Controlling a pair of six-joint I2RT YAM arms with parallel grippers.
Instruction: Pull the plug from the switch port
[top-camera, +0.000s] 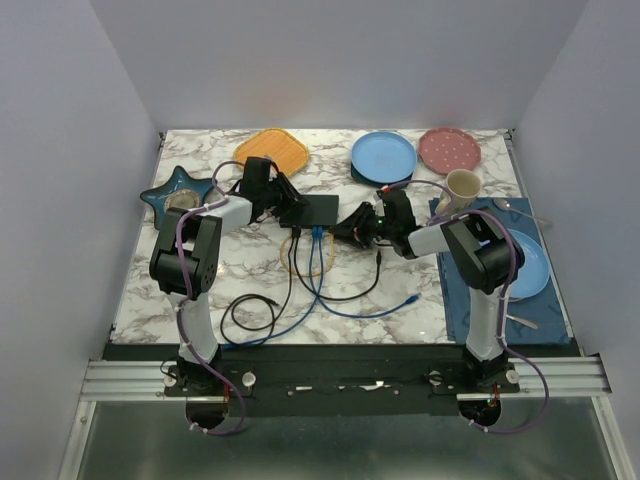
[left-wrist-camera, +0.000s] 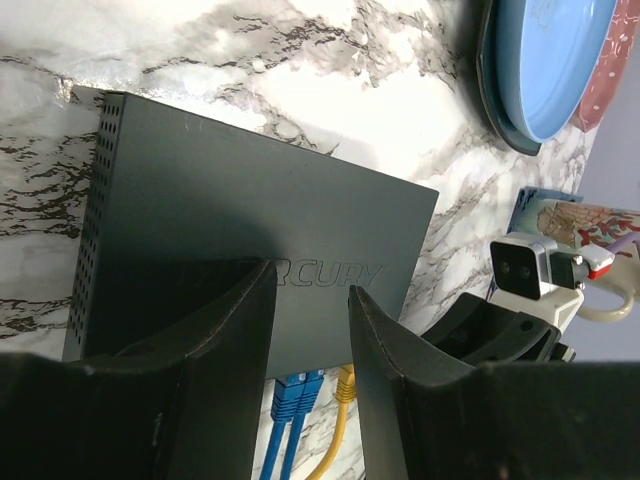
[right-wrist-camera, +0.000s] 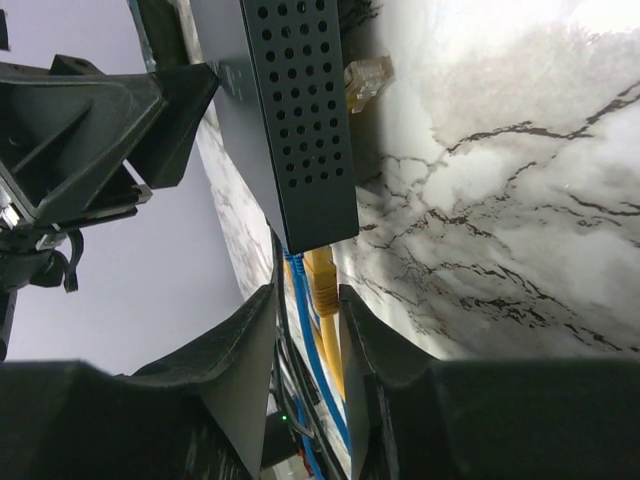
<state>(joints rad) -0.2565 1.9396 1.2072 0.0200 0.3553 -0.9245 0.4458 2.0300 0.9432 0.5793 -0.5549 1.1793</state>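
The flat black switch (top-camera: 318, 209) lies mid-table with its ports on the near edge. Two blue plugs (left-wrist-camera: 295, 386) and a yellow plug (left-wrist-camera: 346, 383) sit in those ports. My left gripper (top-camera: 287, 204) is over the switch's left part. Its fingers (left-wrist-camera: 235, 330) are open above the black top (left-wrist-camera: 230, 200). My right gripper (top-camera: 347, 228) is at the switch's near right corner. In the right wrist view my open right gripper (right-wrist-camera: 305, 292) straddles the yellow plug (right-wrist-camera: 323, 280). The lower finger (right-wrist-camera: 375, 350) touches it and the upper one stands off. The switch's end (right-wrist-camera: 300, 120) fills the upper part of that view.
Yellow (top-camera: 294, 256), blue (top-camera: 330, 300) and black (top-camera: 250, 315) cables lie in front of the switch. A clear loose plug (right-wrist-camera: 368, 78) lies behind it. An orange plate (top-camera: 272, 150), blue plate (top-camera: 383, 157), pink plate (top-camera: 449, 149), mug (top-camera: 460, 188), star dish (top-camera: 178, 193) and dark blue mat (top-camera: 480, 305) surround it.
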